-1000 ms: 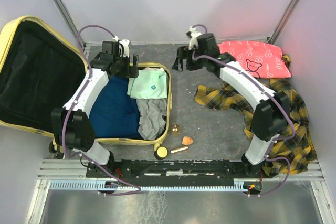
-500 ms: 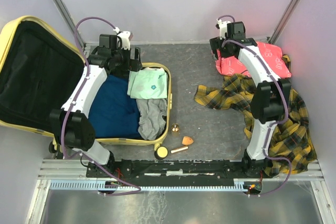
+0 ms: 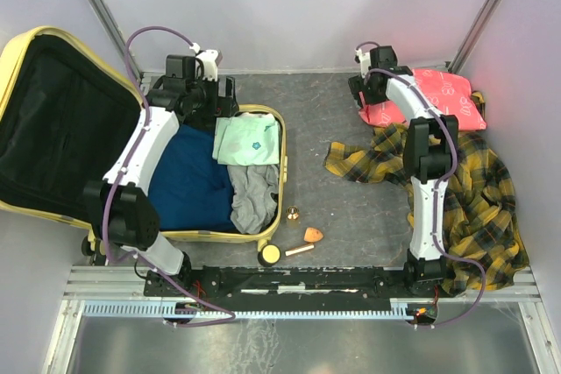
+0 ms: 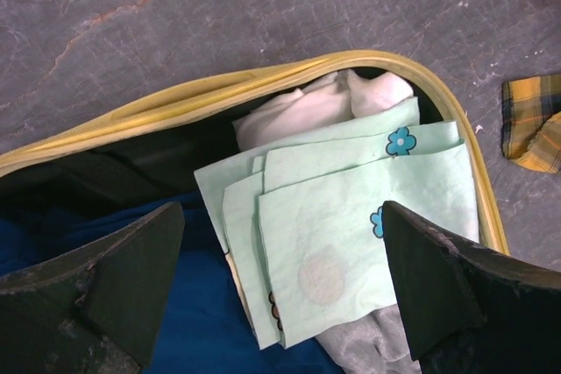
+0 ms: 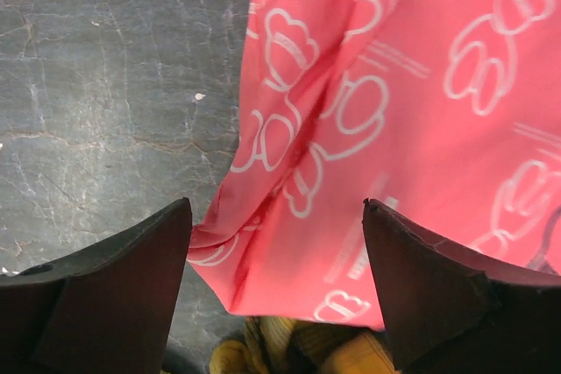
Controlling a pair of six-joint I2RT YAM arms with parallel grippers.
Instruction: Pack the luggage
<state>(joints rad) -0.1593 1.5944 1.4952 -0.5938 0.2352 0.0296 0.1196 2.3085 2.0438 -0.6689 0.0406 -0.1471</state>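
The pale yellow luggage (image 3: 263, 113) lies open at the left, its black-lined lid (image 3: 53, 120) propped up. Inside are a dark blue garment (image 3: 188, 183), a grey one (image 3: 254, 194) and a folded mint-green cloth with flowers (image 3: 250, 140) (image 4: 351, 216). My left gripper (image 3: 203, 98) (image 4: 280, 286) hangs open over the case's far end, above the mint cloth, holding nothing. My right gripper (image 3: 368, 94) (image 5: 276, 278) is open above the near corner of a folded red cloth with white bear prints (image 3: 434, 98) (image 5: 386, 129), without touching it.
A yellow-and-black plaid garment (image 3: 473, 208) (image 5: 289, 348) sprawls at the right, under the red cloth's edge. On the grey floor beside the case sit a small brass bell (image 3: 292, 214), an orange piece (image 3: 313, 235) and a wooden stick (image 3: 299, 250). Walls close in behind and at both sides.
My right arm has swung from the middle of the floor to the far right, over the red cloth. My left gripper has drawn back slightly toward the case's far rim, and has opened a little wider.
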